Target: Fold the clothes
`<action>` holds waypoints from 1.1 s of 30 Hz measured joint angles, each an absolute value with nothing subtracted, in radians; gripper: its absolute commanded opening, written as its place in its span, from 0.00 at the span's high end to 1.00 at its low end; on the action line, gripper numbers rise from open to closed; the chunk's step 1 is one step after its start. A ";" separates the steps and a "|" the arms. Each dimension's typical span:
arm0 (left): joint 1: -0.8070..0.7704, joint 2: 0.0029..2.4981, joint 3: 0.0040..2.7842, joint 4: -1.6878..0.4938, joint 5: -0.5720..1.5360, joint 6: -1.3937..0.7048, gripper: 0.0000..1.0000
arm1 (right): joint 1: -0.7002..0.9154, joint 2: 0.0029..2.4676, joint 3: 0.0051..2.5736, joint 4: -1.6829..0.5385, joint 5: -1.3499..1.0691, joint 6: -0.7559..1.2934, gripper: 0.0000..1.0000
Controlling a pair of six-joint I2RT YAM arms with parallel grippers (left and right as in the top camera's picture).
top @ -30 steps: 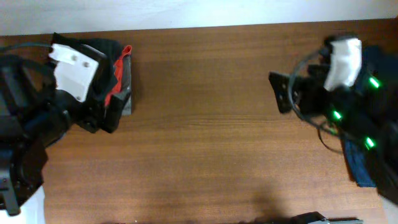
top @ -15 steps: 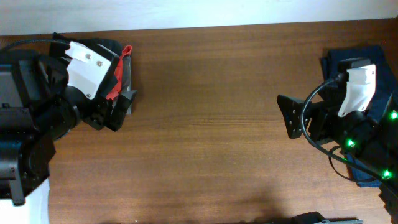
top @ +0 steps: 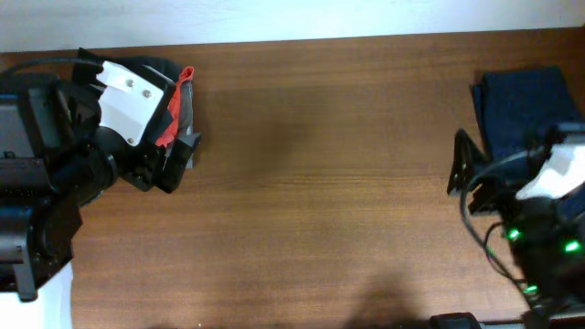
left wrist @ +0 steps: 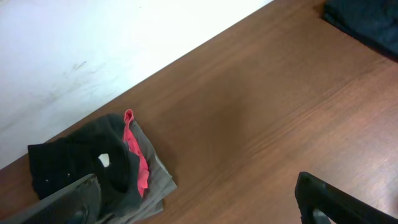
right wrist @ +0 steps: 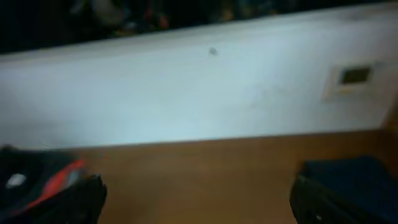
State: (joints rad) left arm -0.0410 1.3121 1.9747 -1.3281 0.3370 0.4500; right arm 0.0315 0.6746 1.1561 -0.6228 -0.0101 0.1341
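The clothes, a black shirt (left wrist: 68,163) with a small white tag, lie crumpled on top of a pile at the table's far left. In the overhead view only a strip of the black shirt (top: 154,68) shows past my left arm. My left gripper (left wrist: 199,211) is open and empty, hovering high over the pile; seen from overhead, the left gripper (top: 157,172) is over the pile. My right gripper (right wrist: 202,208) is open and empty at the table's right side, and the overhead view shows the right gripper (top: 464,174) about midway down on the right.
Under the shirt lie a red garment (left wrist: 134,159) and a grey one (left wrist: 157,177). A folded dark blue cloth (top: 523,105) rests at the far right, beside my right arm. The wooden table (top: 320,183) ends at a white wall behind.
My right arm has pulled back toward the near right, uncovering the dark blue cloth. My left arm shifted slightly over the pile, then stayed still.
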 measured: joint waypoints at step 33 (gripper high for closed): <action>-0.041 1.313 1.975 -1.328 0.335 0.453 0.01 | -0.019 0.024 0.020 -0.088 -0.006 0.135 0.01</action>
